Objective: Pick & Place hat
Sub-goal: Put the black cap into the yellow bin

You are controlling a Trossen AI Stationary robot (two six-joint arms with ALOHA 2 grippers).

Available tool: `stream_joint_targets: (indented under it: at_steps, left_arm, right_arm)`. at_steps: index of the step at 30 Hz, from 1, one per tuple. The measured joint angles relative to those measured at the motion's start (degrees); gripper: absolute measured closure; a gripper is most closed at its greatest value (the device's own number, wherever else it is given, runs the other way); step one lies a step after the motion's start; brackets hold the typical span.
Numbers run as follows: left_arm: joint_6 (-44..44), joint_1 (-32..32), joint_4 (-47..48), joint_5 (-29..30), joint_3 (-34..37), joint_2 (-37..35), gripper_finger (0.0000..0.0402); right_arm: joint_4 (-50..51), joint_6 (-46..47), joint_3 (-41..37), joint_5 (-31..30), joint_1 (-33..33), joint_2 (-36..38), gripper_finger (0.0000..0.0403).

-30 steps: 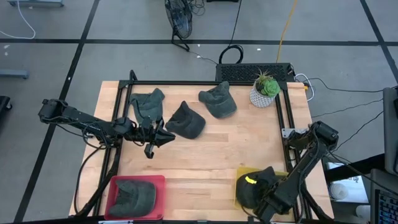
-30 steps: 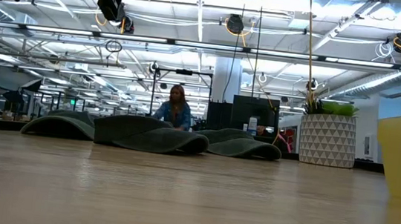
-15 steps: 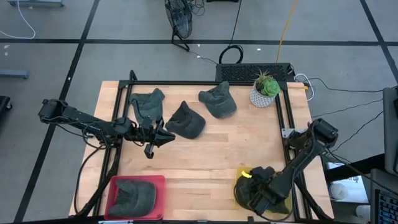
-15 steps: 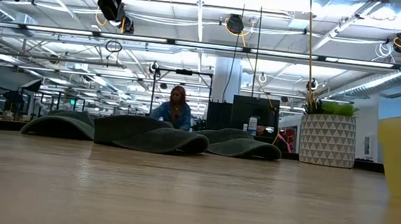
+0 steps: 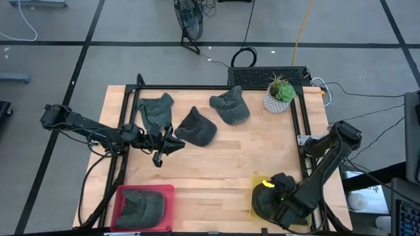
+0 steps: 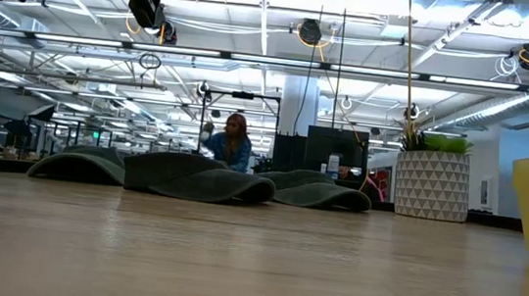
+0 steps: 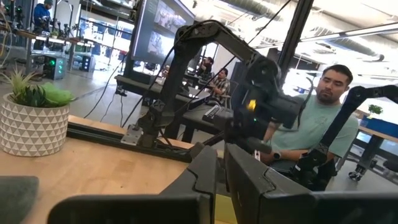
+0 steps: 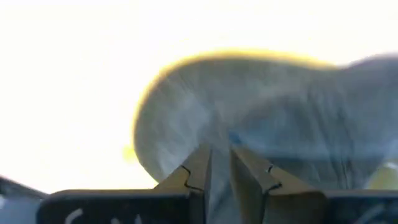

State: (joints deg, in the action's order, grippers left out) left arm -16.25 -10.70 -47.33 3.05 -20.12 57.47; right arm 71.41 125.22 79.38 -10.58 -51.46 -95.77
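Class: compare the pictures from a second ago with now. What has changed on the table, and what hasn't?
The right gripper shifted over the hat in the yellow bin, and the bin slid slightly right. The left gripper, three loose hats, red bin and plant stayed put.

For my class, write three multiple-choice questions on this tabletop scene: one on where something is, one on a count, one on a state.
1. Where is the potted plant?
A. at the table's far right corner
B. inside the red tray
C. between the two trays

2. How many hats lie loose on the table, outside any tray?
A. one
B. three
C. five

3. What does the yellow tray hold?
A. nothing
B. the plant
C. a dark hat

Key: 1 A, the high view shows it by the far right corner. 2 B, three dark hats lie in a row at the far side. 3 C, a hat sits in it under the right gripper.
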Motion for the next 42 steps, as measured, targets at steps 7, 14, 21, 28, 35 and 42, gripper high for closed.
stream_joint_targets:
  at_steps: [7,14,21,28,35,42]
  left_arm:
    - [-0.23,0.00,0.00,0.00,0.00,0.00,0.0364]
    - [-0.43,0.00,0.00,-0.02,0.00,0.00,0.0364]
    - [0.06,-0.04,0.00,-0.04,0.00,0.00,0.0364]
    - [-0.01,-0.03,0.00,-0.04,0.00,-0.01,0.0364]
    - [-0.21,-0.02,0.00,-0.02,0.00,0.00,0.0364]
    - [-0.19,0.00,-0.02,-0.02,0.00,0.00,0.0364]
  right_arm:
    - [-9.28,-5.65,-2.54,-6.89,3.55,-1.48,0.0362]
    - [-12.24,-10.21,-7.93,4.52,6.62,-3.61,0.0362]
    - [-12.83,-6.64,-11.57,9.65,4.84,-3.46,0.0362]
    - [-12.32,-3.93,-13.16,9.87,2.56,-3.22,0.0362]
    - [-6.46,-2.97,-8.49,11.56,1.73,-0.56,0.0362]
    - [1.60,-3.01,-2.80,8.21,1.50,1.14,0.0362]
